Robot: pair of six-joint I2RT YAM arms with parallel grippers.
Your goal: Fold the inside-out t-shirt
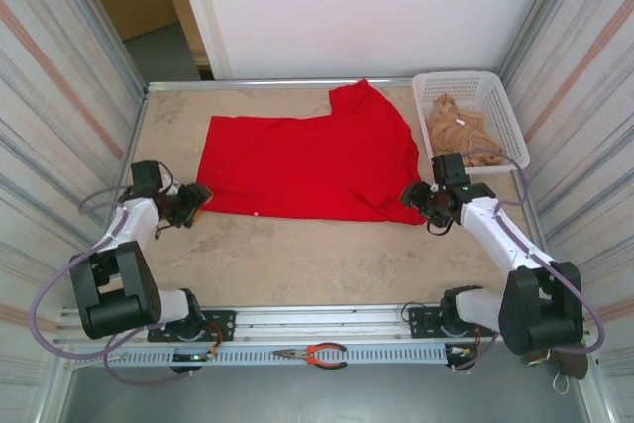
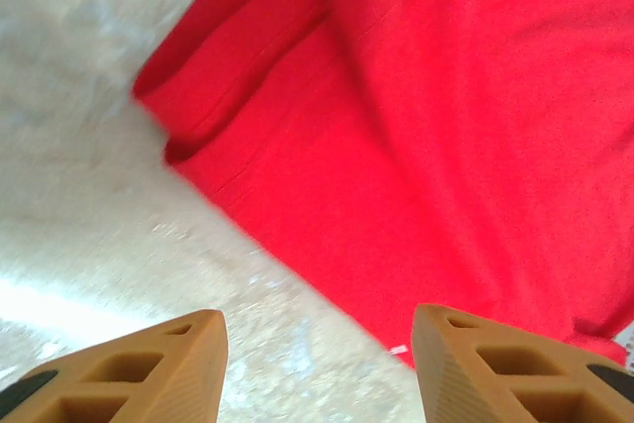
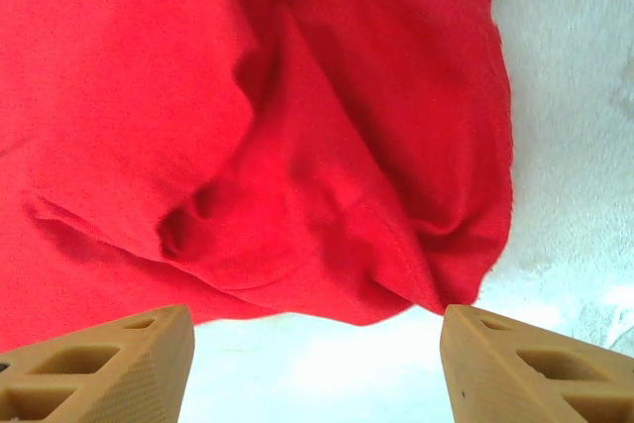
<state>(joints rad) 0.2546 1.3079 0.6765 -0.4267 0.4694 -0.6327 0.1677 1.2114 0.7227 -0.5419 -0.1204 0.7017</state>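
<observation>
Red cloth short-sleeved t-shirt (image 1: 307, 170): flat on beige tabletop (image 1: 297, 264), long axis left-to-right. Your left pincer (image 1: 198, 197) and right pincer (image 1: 412, 197) flank its near corners, equally close, both parted, empty.

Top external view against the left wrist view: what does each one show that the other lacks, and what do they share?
Top external adds the white basket of tan cloth, the pliers on the near rail and the right claw by a corner of the t-shirt. Left wrist adds close detail: seams and an overlapping layer at the shirt's edge. Both share the t-shirt, the table and the left claw, open and empty.
</observation>
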